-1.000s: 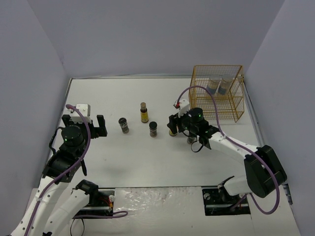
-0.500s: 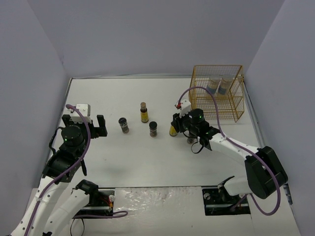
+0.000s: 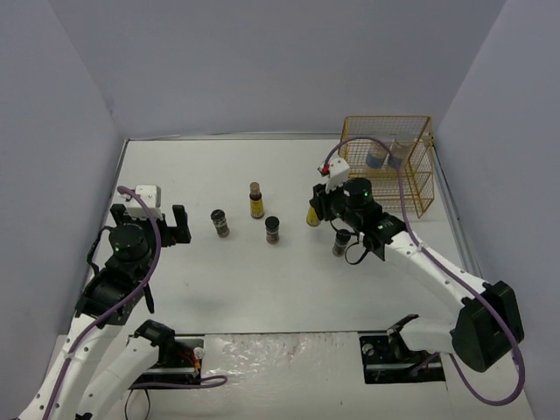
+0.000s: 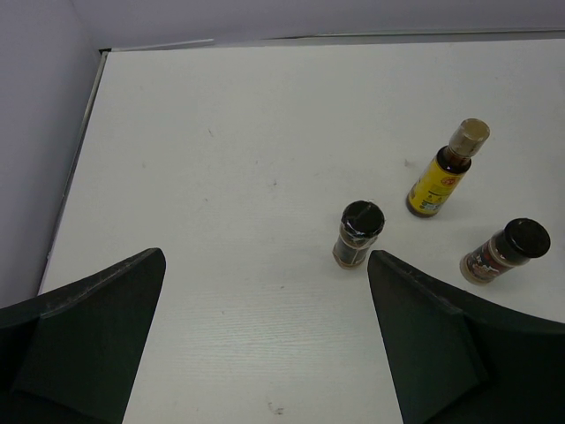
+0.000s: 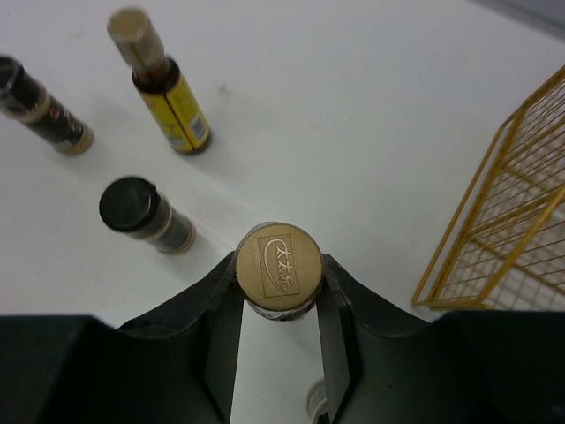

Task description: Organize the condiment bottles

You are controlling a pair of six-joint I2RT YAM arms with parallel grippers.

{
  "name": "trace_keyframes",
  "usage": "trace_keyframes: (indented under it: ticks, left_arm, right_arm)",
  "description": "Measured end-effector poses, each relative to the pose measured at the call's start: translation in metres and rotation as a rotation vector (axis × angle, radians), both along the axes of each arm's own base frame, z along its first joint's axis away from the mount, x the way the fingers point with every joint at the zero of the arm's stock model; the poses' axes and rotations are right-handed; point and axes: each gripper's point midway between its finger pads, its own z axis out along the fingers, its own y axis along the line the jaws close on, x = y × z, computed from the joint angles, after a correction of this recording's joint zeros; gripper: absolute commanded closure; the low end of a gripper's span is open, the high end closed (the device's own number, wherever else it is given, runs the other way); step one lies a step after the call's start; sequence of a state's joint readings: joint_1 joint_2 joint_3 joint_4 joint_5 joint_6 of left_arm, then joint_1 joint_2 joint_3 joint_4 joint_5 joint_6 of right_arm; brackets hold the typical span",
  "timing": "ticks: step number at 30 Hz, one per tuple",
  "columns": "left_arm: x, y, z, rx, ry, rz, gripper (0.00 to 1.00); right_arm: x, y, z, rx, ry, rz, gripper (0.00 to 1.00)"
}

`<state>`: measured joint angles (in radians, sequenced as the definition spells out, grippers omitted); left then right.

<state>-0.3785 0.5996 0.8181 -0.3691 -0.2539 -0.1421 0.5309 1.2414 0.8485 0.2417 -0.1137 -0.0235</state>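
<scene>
The right gripper (image 5: 279, 287) squeezes the slim yellow bottle (image 5: 279, 268) by its neck, near the wire rack (image 5: 512, 221). Its cap hides the rest of it. The left gripper (image 4: 265, 327) gapes wide, holding nothing.

Bare table (image 3: 262, 293) along near edge, dark jar (image 3: 340, 244) mid-right, wire rack (image 3: 413, 189) far right

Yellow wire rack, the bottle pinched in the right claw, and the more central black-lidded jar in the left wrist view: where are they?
Yellow wire rack (image 3: 411, 194): top view, on its front mesh wall.
Pinched bottle (image 5: 279, 268): right wrist view, on its tan cap.
Black-lidded jar (image 4: 363, 216): left wrist view, on its lid.
</scene>
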Motion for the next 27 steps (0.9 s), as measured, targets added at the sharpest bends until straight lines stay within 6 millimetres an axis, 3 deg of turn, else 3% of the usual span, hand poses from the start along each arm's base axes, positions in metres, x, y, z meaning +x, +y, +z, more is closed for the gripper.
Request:
trace_keyframes:
  ticks: [4,8,11,14,27]
  left_arm:
    - [0.0,0.0,0.0,0.0,-0.001,0.0,0.03]
    - [-0.001,0.0,0.001,-0.002,-0.004,0.0,0.03]
    - [-0.001,0.001,0.002,-0.002,-0.007,0.001,0.03]
    - [-0.001,0.001,0.002,-0.003,-0.008,0.001,0.03]
    - [-0.004,0.001,0.006,-0.009,-0.023,-0.001,0.03]
  right_arm:
    - [0.02,-0.017,0.061,0.032,-0.099,-0.094,1.0]
    - [0.048,-0.073,0.102,0.056,-0.174,-0.273,1.0]
    - [0.062,-0.122,0.108,0.037,-0.184,-0.417,1.0]
    - [0.07,-0.158,0.109,0.024,-0.176,-0.512,1.0]
    - [0.114,-0.237,0.103,0.014,-0.151,-0.69,1.0]
